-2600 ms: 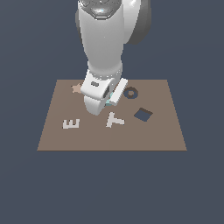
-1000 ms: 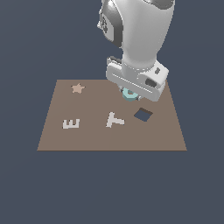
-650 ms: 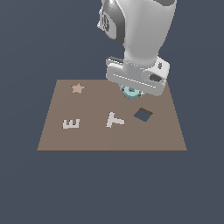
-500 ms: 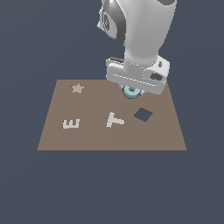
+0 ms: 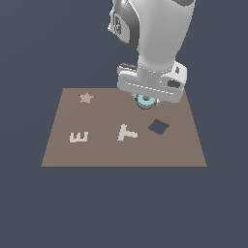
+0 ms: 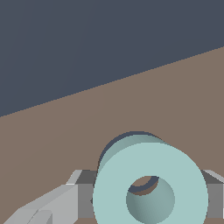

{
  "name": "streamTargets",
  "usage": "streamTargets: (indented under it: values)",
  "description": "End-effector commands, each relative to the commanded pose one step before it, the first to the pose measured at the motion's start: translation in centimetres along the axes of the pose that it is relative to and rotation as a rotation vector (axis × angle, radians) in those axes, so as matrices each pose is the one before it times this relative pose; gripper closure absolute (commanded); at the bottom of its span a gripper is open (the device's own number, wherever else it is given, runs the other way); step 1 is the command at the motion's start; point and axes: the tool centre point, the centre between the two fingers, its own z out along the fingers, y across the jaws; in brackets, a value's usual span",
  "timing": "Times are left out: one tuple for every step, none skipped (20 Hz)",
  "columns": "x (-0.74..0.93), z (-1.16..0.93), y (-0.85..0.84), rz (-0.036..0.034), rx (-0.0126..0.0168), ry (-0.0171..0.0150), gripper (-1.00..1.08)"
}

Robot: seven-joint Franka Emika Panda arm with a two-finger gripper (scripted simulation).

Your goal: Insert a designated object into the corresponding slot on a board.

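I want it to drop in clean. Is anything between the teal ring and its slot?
Nothing visible. The teal ring sits right over the slot, whose dark rim shows behind it, with only bare board around.

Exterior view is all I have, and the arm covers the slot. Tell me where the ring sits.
Observer: The wrist view shows the pale teal ring directly over the dark ring-shaped slot, whose dark edge peeks out behind it.
Operator: Report the centre hole.
Observer: Through the hole, the wrist view shows brown with a dark arc of the recess.
Operator: Report the gripper.
Observer: Grey fingers flank the ring on both sides in the wrist view, so the gripper looks shut on it. Whether the ring is fully seated, I cannot tell.
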Motion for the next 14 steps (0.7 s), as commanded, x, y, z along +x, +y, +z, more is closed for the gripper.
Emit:
streamTargets:
  values:
    - [0.027, 0.462, -0.034, -0.00230, -0.00003, -0.00017, 1.08]
    - [0.012, 0.202, -0.009, -0.00117, -0.00001, -0.00024, 1.08]
    - [0.007, 0.122, -0.007, -0.00068, 0.00000, -0.00013, 1.08]
    - [-0.003, 0.043, -0.014, 0.00000, 0.00000, 0.00000, 1.08]
    - [0.000, 0.000, 0.000, 0.00000, 0.00000, 0.00000, -0.92]
    - [0.000, 0.000, 0.000, 0.00000, 0.00000, 0.00000, -0.92]
    - [0.000, 0.000, 0.000, 0.00000, 0.00000, 0.00000, -0.92]
    - [0.000, 0.000, 0.000, 0.00000, 0.00000, 0.00000, -0.92]
    - [0.000, 0.000, 0.000, 0.00000, 0.00000, 0.00000, -0.92]
    - [0.000, 0.000, 0.000, 0.00000, 0.00000, 0.00000, -0.92]
    - [0.000, 0.000, 0.000, 0.00000, 0.00000, 0.00000, -0.92]
    - [0.000, 0.000, 0.000, 0.00000, 0.00000, 0.00000, -0.92]
    - [0.000, 0.000, 0.000, 0.00000, 0.00000, 0.00000, -0.92]
    - [0.000, 0.000, 0.000, 0.00000, 0.00000, 0.00000, -0.92]
